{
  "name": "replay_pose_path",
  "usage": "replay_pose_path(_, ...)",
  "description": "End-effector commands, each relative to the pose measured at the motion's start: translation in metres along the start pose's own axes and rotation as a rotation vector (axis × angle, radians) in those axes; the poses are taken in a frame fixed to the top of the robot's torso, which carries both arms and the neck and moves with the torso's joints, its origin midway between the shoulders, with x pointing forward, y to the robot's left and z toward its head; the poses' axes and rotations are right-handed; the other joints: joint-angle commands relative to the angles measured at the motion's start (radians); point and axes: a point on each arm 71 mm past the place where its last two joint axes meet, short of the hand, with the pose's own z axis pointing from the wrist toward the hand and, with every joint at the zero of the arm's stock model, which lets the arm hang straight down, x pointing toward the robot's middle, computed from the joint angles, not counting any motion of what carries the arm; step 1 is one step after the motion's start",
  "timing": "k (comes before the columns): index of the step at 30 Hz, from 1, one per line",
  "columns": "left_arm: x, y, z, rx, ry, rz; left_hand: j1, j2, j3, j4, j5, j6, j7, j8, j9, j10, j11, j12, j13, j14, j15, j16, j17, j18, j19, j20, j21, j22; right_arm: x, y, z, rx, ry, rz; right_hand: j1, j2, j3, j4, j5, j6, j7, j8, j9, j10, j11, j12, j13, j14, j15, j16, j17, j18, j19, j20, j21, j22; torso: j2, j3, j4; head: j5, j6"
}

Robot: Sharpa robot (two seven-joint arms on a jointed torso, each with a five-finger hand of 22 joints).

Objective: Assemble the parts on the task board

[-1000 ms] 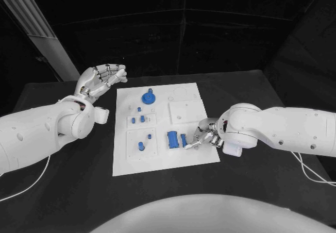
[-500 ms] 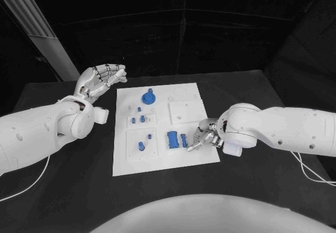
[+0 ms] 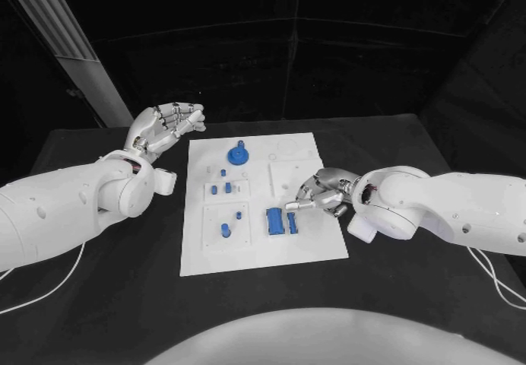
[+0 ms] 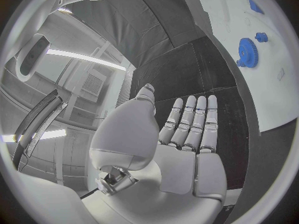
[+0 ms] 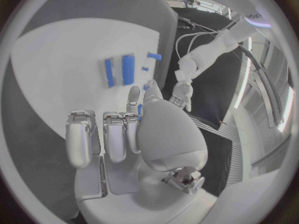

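Note:
The white task board (image 3: 312,255) lies at the table's middle. On it are a blue gear (image 3: 237,156), several small blue parts (image 3: 225,185) and two blue bars (image 3: 273,220) side by side. My right hand (image 3: 318,196) hovers over the board's right half, just beyond the bars (image 5: 127,69). Its fingers are curled, and they hold nothing. My left hand (image 3: 166,125) is raised off the board's far left corner, fingers straight and holding nothing. The left wrist view shows that hand (image 4: 187,134) and the gear (image 4: 248,49).
Black table (image 3: 109,258) surrounds the board on all sides. White cables (image 3: 488,270) trail from the right arm at the right edge. A pale slanted post (image 3: 77,61) stands behind the table at far left.
The camera has shifted slightly. My right hand has drawn away from beside the two blue bars toward the board's far side. The left hand keeps its place.

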Motion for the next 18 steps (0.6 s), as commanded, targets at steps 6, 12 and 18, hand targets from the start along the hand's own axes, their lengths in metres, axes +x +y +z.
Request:
replay_pose_path(6, 0.012, -0.007, -0.004, 0.149, 0.015, -0.022, -0.053, 0.011, -0.024, 0.000, 0.003, 0.000, 0.093, 0.022, 0.000, -0.022, -0.001, 0.011, -0.002, -0.021, 0.002, 0.014, -0.023, -0.011, 0.002, 0.001, -0.008, -0.005, -0.038, 0.045, 0.001, -0.609, -0.470, 0.227, -0.056, 0.044, -0.058, 0.032, -0.021, -0.160, 0.097, -0.162, -0.140, -0.194, 0.088, -0.277, 0.053, -0.203, 0.081, -0.352, -0.143, 0.148, -0.443, 0.076, -0.843, -0.081, -0.006, 0.0018, 0.0025, 0.039, 0.093)
replay_pose_path(12, 0.024, -0.009, -0.007, 0.209, 0.019, -0.031, -0.087, 0.008, -0.033, -0.001, -0.009, 0.014, 0.092, 0.031, -0.002, -0.035, 0.000, 0.019, -0.002, -0.049, 0.006, 0.023, -0.042, -0.017, -0.011, 0.001, -0.015, -0.010, -0.037, 0.061, 0.014, -0.743, -0.496, 0.226, -0.198, 0.059, -0.129, 0.056, -0.083, -0.329, 0.203, -0.246, -0.244, -0.752, 0.199, -0.960, -0.468, -0.658, 0.200, -0.947, -0.644, 0.126, -0.665, 0.157, -1.211, -0.336, -0.004, 0.0025, 0.0064, 0.043, 0.157)
replay_pose_path(18, 0.032, -0.011, -0.009, 0.243, -0.013, -0.087, -0.097, -0.021, -0.008, 0.000, -0.012, -0.016, 0.103, 0.027, -0.004, -0.080, 0.013, 0.028, -0.001, -0.137, 0.024, 0.043, -0.069, -0.031, -0.077, 0.000, -0.052, -0.027, -0.030, 0.072, 0.028, -0.785, -0.467, 0.286, -0.454, -0.205, 0.111, 0.064, -0.108, -0.611, 0.222, -0.306, -0.295, -1.056, 0.274, -1.195, -0.671, -1.010, 0.291, -1.159, -0.802, 0.070, -0.927, 0.203, -1.430, -0.480, -0.002, 0.0018, 0.0013, 0.069, 0.217)
